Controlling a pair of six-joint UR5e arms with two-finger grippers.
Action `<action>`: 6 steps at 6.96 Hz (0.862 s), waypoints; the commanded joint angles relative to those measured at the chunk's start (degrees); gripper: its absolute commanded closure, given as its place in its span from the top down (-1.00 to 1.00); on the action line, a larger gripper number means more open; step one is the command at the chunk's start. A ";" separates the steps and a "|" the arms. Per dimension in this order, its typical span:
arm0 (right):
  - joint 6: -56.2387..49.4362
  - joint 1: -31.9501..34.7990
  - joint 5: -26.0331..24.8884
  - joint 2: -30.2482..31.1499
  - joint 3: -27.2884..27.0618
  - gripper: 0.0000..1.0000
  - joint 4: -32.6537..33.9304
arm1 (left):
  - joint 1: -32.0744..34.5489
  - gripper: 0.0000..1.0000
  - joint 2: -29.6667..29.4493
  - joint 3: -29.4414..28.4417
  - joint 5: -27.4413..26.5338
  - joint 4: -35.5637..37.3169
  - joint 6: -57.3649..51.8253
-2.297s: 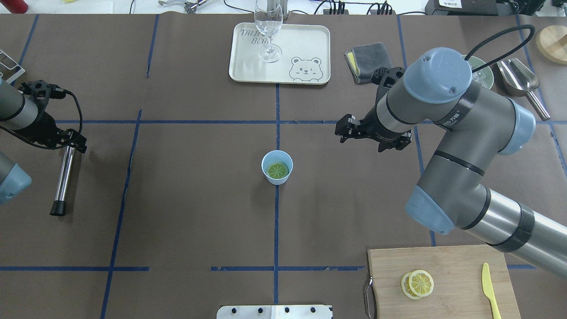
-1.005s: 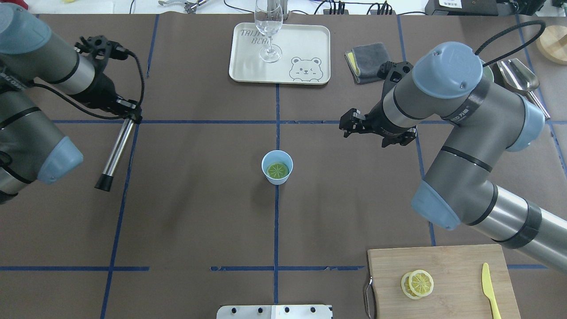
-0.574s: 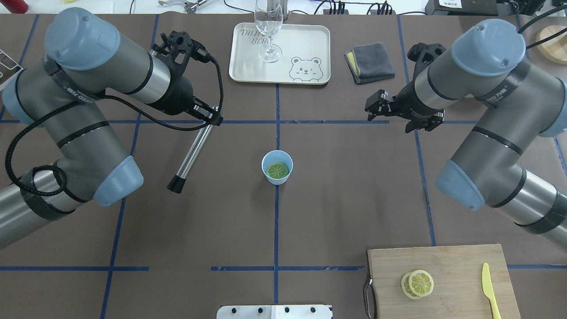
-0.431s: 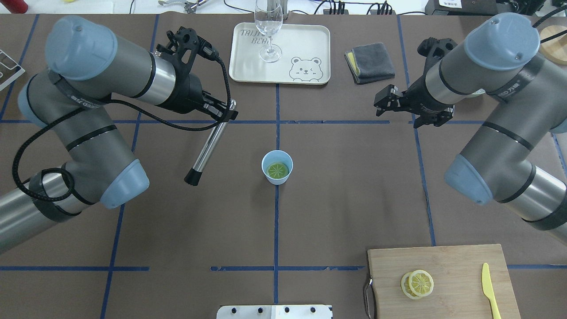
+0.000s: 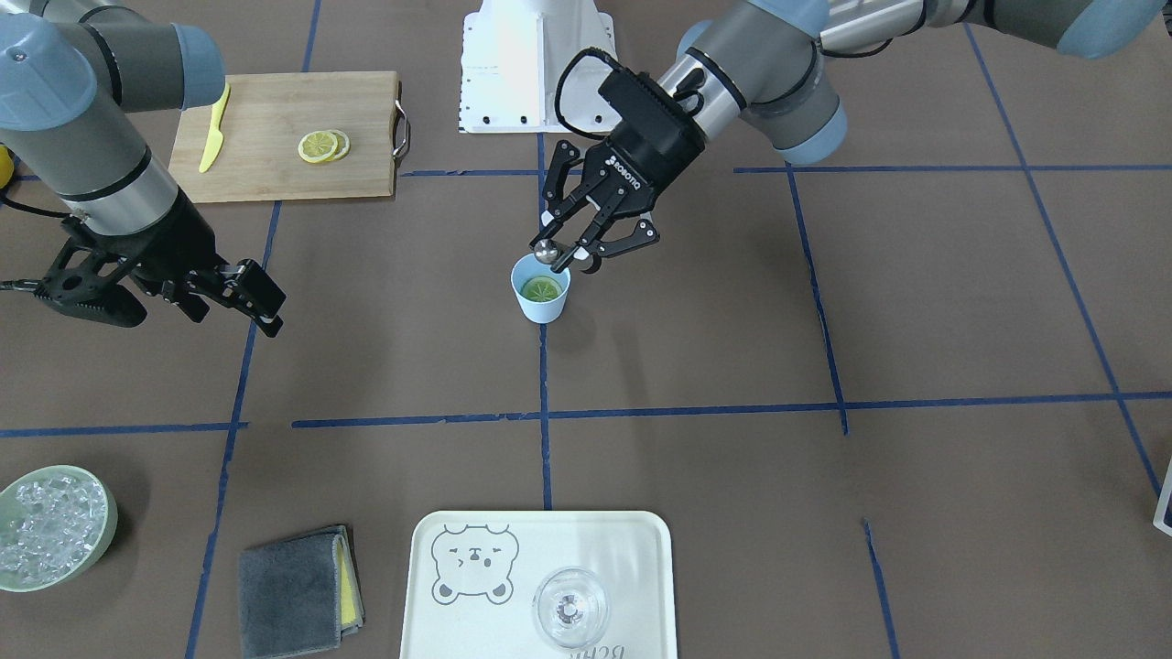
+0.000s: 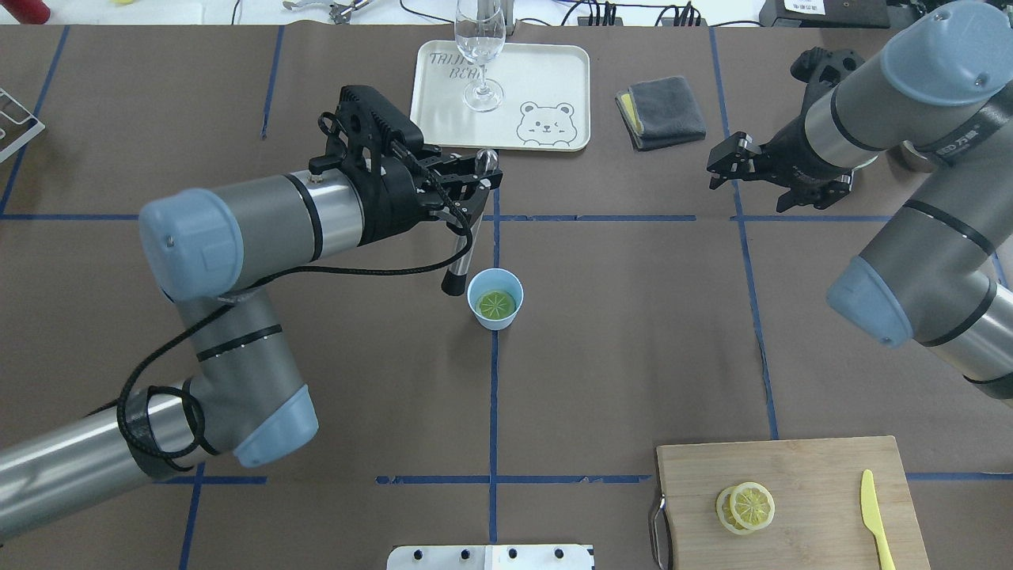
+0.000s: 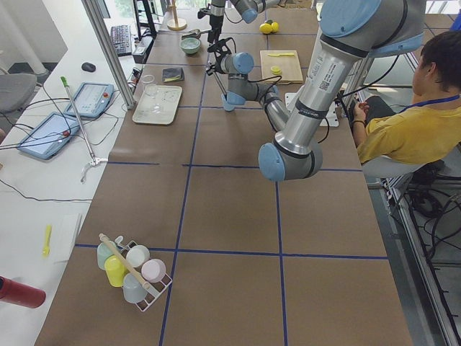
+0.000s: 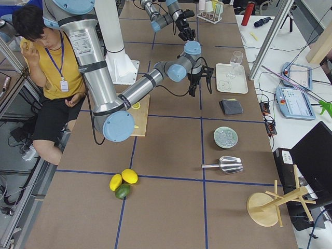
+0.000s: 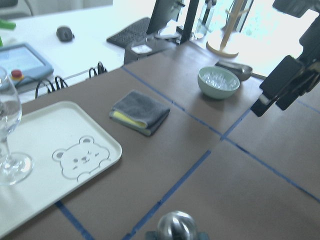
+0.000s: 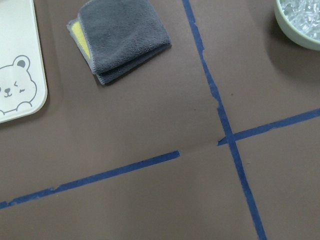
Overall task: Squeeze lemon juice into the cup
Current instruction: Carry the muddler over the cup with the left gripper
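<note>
The light-blue cup (image 6: 495, 298) (image 5: 540, 295) stands at the table's centre, and the lemon (image 6: 495, 303) (image 5: 541, 289) slice lies flat inside it. My left gripper (image 6: 473, 184) (image 5: 575, 249) is shut on a steel rod (image 6: 465, 237) with a black tip. The rod hangs tilted, its tip just left of the cup's rim and outside it. Its rounded top (image 9: 176, 226) shows in the left wrist view. My right gripper (image 6: 724, 162) (image 5: 240, 304) hovers open and holds nothing, far to the cup's right and further back.
A cream tray (image 6: 554, 79) with a clear glass (image 6: 479, 47) stands at the back centre, a grey cloth (image 6: 661, 111) beside it. Front right, a cutting board (image 6: 807, 475) bears two overlapping slices (image 6: 745, 507) and a yellow knife (image 6: 877, 518). A bowl of ice (image 5: 50, 526) sits near the right arm.
My left arm has swung in from the left edge, bringing the rod's tip beside the cup. My right arm has drawn back, right and away from the cup.
</note>
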State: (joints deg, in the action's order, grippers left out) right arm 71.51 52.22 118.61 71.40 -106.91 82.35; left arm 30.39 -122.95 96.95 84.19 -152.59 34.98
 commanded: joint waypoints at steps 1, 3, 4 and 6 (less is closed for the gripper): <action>-0.14 0.60 -0.04 2.24 0.39 1.00 -2.01 | -5.15 -1.00 -0.19 -0.88 -14.19 -9.81 -0.78; 0.20 0.69 0.05 3.04 0.48 1.00 -2.29 | -7.27 -1.00 -1.41 -2.99 -18.70 -11.75 -7.54; 0.21 0.69 0.05 3.13 0.48 1.00 -2.29 | -7.28 -1.00 -1.51 -4.65 -18.71 -11.86 -7.64; 0.21 0.78 0.13 3.30 0.48 1.00 -2.29 | -7.80 -1.00 -1.95 -6.58 -18.79 -12.91 -7.65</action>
State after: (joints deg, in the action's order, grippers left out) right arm 71.67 52.97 118.67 74.64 -106.44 80.07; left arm 22.96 -124.69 91.77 65.49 -164.82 27.40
